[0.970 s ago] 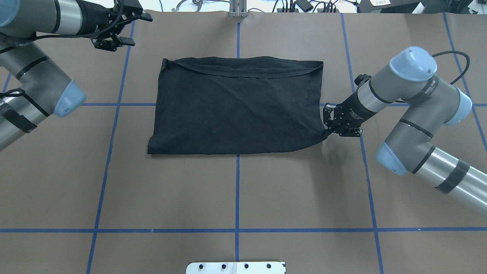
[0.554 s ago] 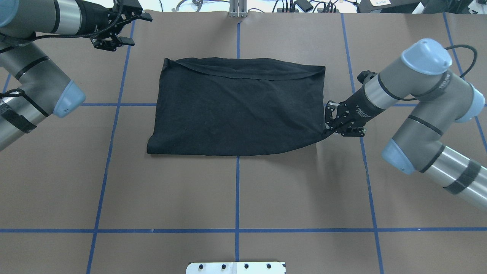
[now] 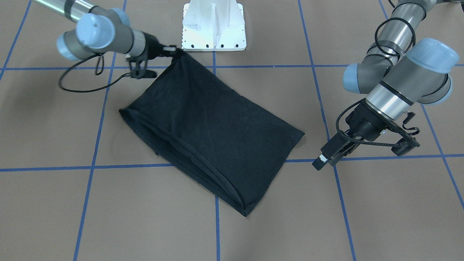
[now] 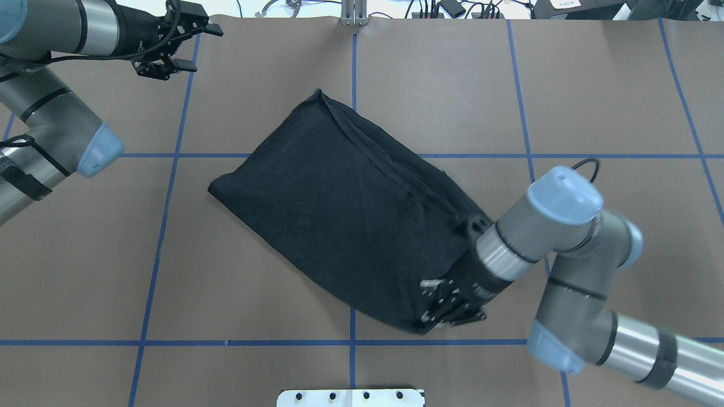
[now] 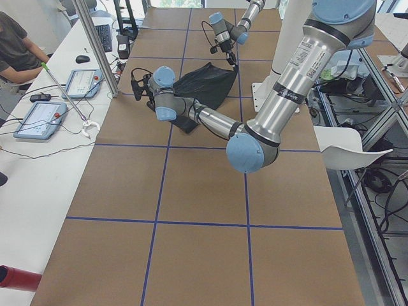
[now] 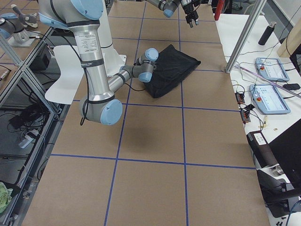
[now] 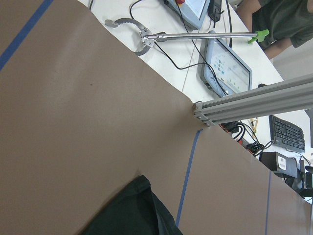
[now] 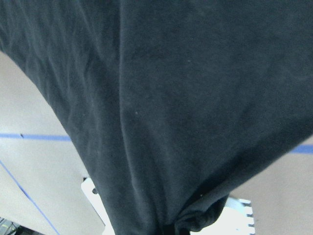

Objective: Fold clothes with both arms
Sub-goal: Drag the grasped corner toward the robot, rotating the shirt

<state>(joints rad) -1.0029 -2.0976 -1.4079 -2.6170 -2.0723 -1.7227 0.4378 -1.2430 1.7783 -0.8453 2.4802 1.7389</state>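
1. Close to the white pedestal base [image 3: 214, 25], the right gripper [image 4: 431, 312] is clamped on one corner of the black T-shirt [image 4: 345, 209], with the cloth bunched in its jaws.
2. From that corner the folded shirt lies skewed across the brown table [image 4: 226, 294] and its blue tape lines [image 4: 353, 362]. The cotton looks light and limp, likely to sag, drag and crease. The corners and the banded edge offer the surest hold, if every layer is pinched.
3. Farther out, the left gripper [image 4: 205, 47] hovers empty with its fingers spread wide, well apart from the shirt's far corner.
4. Beyond the table edge stand an aluminium post [image 7: 254, 103], a tablet [image 7: 225, 66] and a grabber tool [image 7: 195, 35], none touching the cloth. Only the right forearm overhangs it.
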